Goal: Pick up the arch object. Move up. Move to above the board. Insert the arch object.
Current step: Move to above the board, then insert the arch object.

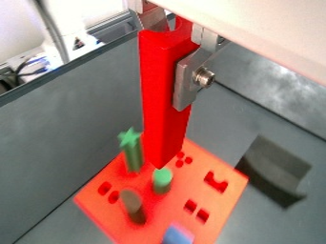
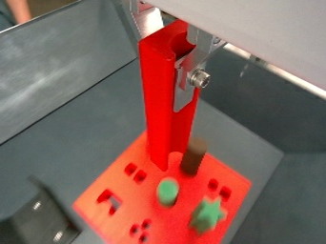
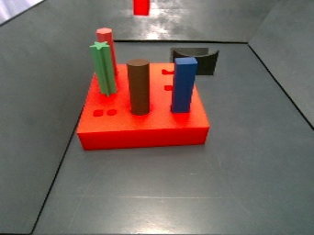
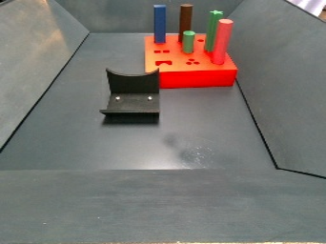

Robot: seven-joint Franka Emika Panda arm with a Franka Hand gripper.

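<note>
My gripper [image 1: 167, 69] is shut on the arch object [image 1: 163, 119], a tall bright-red prism with a groove at its top end. Both wrist views show it hanging upright between the silver fingers [image 2: 188, 82]. The gripper [image 2: 166, 65] holds the arch object [image 2: 159, 119] above the orange-red board [image 1: 219, 195], which also shows in a wrist view [image 2: 121, 191]. In a side view only the arch's lower end [image 3: 141, 6] shows, high over the far side of the board [image 3: 141, 130]. The board [image 4: 192, 74] stands at the far end of the bin; the gripper is out of that view.
The board carries a green star peg [image 3: 101, 69], a brown cylinder [image 3: 139, 87], a blue prism [image 3: 185, 84], a green round peg [image 1: 162, 179] and a tall red peg [image 4: 223, 40]. The dark fixture [image 4: 132, 95] stands on the floor beside the board. Grey bin walls surround everything.
</note>
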